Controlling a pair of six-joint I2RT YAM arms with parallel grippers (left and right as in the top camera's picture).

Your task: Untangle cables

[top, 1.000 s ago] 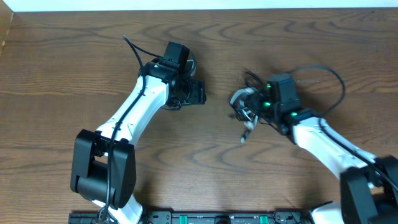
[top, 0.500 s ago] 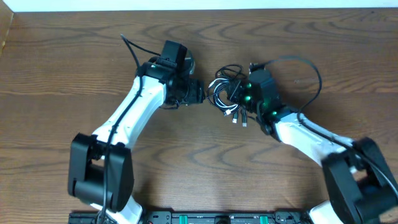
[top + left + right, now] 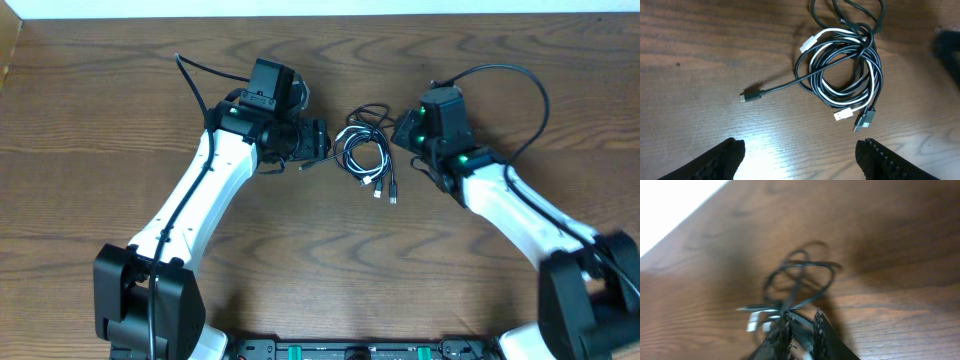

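The cables (image 3: pixel 352 152), black and white cords knotted into one loose coil, lie on the wooden table between my two grippers. In the left wrist view the coil (image 3: pixel 872 70) sits ahead of my left gripper (image 3: pixel 800 165), with a black plug (image 3: pixel 747 95) trailing left and a white plug (image 3: pixel 842 115) near it. The left gripper (image 3: pixel 322 140) is open and empty, just left of the coil. My right gripper (image 3: pixel 398 128) is at the coil's right edge. Its blurred wrist view shows the narrow jaws (image 3: pixel 801 330) with dark cable strands (image 3: pixel 805 265) running between them.
A thick black arm cable (image 3: pixel 520 85) arcs behind the right arm. The table's far edge (image 3: pixel 320 14) meets a white strip at the top. Bare wood (image 3: pixel 330 260) lies in front of the coil.
The right gripper carried the coil leftward toward the left gripper, then pulled back a little to the right. The coil now lies spread between both grippers. The left jaws opened slightly wider.
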